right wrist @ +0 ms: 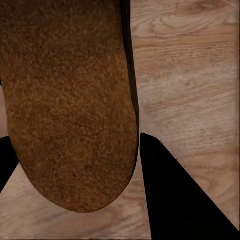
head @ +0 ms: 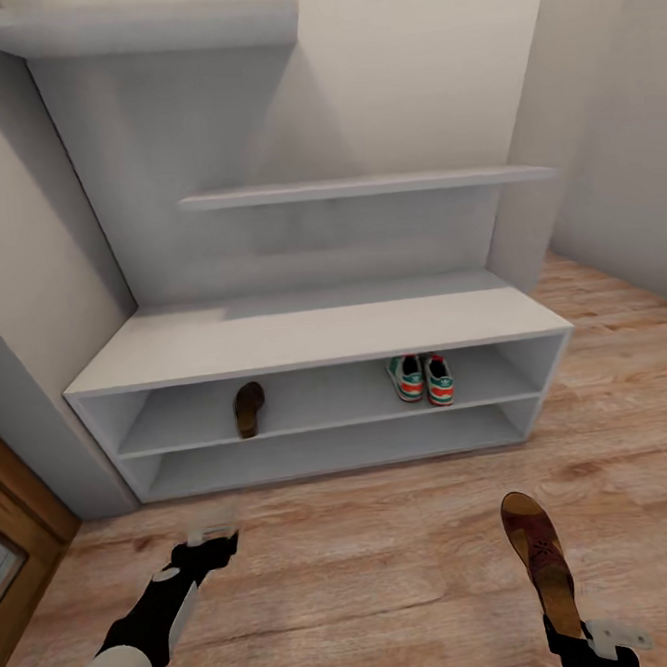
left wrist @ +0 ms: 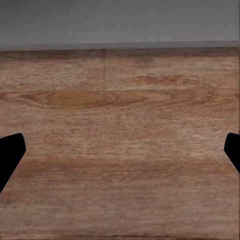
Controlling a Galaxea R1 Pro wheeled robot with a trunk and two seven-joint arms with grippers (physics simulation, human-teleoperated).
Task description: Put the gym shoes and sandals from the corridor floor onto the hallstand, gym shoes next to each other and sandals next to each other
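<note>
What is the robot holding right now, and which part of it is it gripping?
The right gripper holds a brown sandal by one end, apparently the heel; the other end points toward the hallstand. The left gripper is open and empty.

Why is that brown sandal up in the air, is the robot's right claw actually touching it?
Touching. In the right wrist view, the right gripper has its fingers against the sandal, closed on its sole.

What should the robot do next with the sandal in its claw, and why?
Probably carry the held sandal in the right claw forward to the rack's upper shelf row and set it beside the other sandal. The sneakers already sit together there, so only this sandal is off the rack.
</note>
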